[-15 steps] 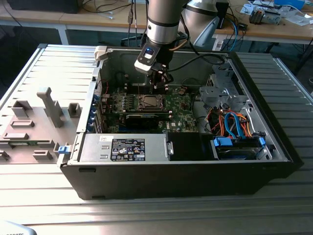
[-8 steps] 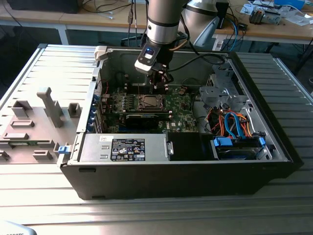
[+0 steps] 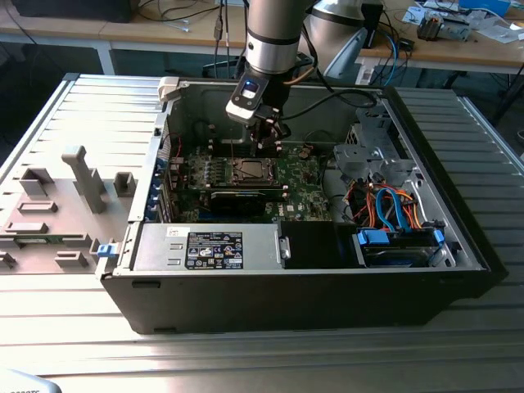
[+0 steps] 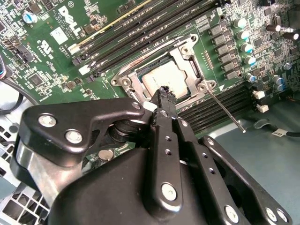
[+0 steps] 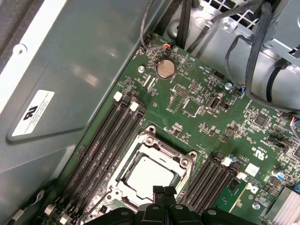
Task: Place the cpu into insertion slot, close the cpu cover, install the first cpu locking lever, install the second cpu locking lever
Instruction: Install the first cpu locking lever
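The cpu (image 4: pixel 158 78) (image 5: pixel 149 174), a silvery square chip, lies flat in the insertion slot (image 3: pixel 250 170) on the green motherboard. The thin metal cpu cover (image 4: pixel 183 65) (image 5: pixel 164 151) lies down around the chip like a frame. A thin locking lever (image 4: pixel 226 110) sticks out slantwise from one corner of the socket, and its tip is free over the memory slots. My gripper (image 4: pixel 164 92) (image 5: pixel 164 190) (image 3: pixel 268 146) hovers just above the edge of the socket. Its black fingers are shut together with nothing between them.
The open computer case (image 3: pixel 458 246) walls in the motherboard. Black memory slots (image 5: pixel 108 140) run along both sides of the socket. A drive bay with blue and orange cables (image 3: pixel 393 209) is at the exterior view's right. A grey fixture plate (image 3: pixel 57 213) lies at the exterior view's left.
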Robot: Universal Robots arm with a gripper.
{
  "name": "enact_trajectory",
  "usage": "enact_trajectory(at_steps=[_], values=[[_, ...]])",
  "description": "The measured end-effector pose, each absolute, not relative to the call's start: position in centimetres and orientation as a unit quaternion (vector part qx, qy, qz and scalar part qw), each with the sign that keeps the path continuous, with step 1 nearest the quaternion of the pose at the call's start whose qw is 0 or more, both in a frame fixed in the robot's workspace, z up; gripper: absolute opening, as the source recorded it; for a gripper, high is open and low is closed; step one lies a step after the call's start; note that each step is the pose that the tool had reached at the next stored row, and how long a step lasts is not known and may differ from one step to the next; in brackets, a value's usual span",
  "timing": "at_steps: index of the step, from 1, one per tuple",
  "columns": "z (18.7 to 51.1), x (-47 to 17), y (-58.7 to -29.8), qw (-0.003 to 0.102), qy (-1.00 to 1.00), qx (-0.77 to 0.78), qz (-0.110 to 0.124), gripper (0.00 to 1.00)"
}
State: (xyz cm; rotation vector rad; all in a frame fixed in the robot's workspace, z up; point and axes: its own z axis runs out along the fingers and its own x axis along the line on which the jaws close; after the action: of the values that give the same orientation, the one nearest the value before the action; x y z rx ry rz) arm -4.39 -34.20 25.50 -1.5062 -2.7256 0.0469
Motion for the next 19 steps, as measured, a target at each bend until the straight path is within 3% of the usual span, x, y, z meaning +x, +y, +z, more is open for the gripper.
enact_trajectory(at_steps=[19], values=[[25.49,-4.39,-34.20,0.013,-0.880,-0.474,0.015,0.11]])
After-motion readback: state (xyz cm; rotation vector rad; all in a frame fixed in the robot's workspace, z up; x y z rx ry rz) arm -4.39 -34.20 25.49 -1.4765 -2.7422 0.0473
